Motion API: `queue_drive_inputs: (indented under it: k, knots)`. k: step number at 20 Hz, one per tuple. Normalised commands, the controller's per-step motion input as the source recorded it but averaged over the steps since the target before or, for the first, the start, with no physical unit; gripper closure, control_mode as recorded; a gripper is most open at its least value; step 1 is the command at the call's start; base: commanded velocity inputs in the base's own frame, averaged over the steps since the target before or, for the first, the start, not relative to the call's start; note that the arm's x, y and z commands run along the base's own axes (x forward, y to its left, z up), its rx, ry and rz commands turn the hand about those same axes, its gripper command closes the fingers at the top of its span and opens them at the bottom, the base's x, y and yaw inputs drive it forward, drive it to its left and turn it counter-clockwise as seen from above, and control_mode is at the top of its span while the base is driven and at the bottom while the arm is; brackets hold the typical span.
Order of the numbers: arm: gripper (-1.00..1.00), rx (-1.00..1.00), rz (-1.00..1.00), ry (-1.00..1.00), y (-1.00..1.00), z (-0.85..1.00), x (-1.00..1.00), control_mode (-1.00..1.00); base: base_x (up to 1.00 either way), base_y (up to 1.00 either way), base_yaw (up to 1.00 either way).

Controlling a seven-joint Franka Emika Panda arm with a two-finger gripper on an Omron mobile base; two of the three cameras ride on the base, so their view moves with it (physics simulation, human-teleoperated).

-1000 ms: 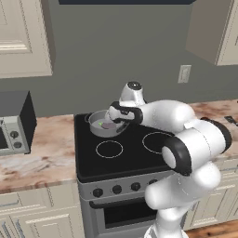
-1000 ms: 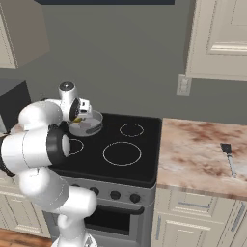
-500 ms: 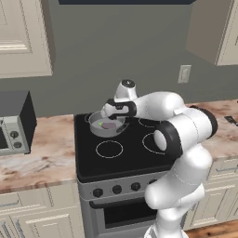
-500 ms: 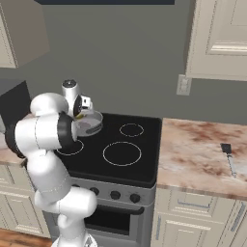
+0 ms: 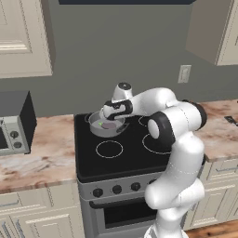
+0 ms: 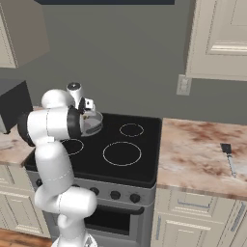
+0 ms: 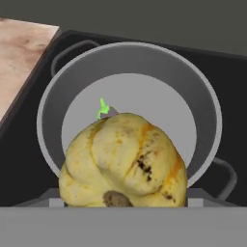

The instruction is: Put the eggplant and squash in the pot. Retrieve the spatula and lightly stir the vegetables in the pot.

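Observation:
The grey pot (image 5: 95, 130) stands on the stove's back left burner. My gripper (image 5: 109, 111) hangs just above it, shut on the yellow squash (image 7: 124, 161), which hides the fingertips in the hand view. Under the squash lies the pot's rim (image 7: 212, 111) and grey floor. The eggplant (image 5: 109, 125) rests inside the pot as a purple piece; in the hand view its green stem (image 7: 102, 108) and a bit of its purple body peek past the squash. A spatula (image 6: 228, 157) lies on the counter far to the right of the stove, apart from the gripper.
A black stovetop (image 5: 116, 153) with ring burners spreads in front of the pot. The microwave (image 5: 14, 125) stands on the left counter. Marble counter (image 6: 198, 154) runs to the right. Wall cabinets hang above both sides.
The arm has swung a little to the left with the squash, bringing the gripper from the pot's right edge to over its middle. The grip has not changed.

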Motion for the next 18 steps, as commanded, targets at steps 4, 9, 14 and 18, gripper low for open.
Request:
queue_drive_inputs:
  k: [4,9,14,18]
  knots:
    - [1.0,0.0,0.0,0.05,0.0,-0.21,0.06,-1.0,0.0,0.0,0.0]
    - [1.0,0.0,0.0,0.05,0.0,-0.25,0.1,-1.0,0.0,0.0,0.0]
    - [1.0,0.0,0.0,0.05,0.01,-0.13,0.1,-1.0,0.0,0.0,0.0]
    - [1.0,0.0,0.0,0.02,0.01,-0.05,0.15,-1.0,0.0,0.0,0.0]
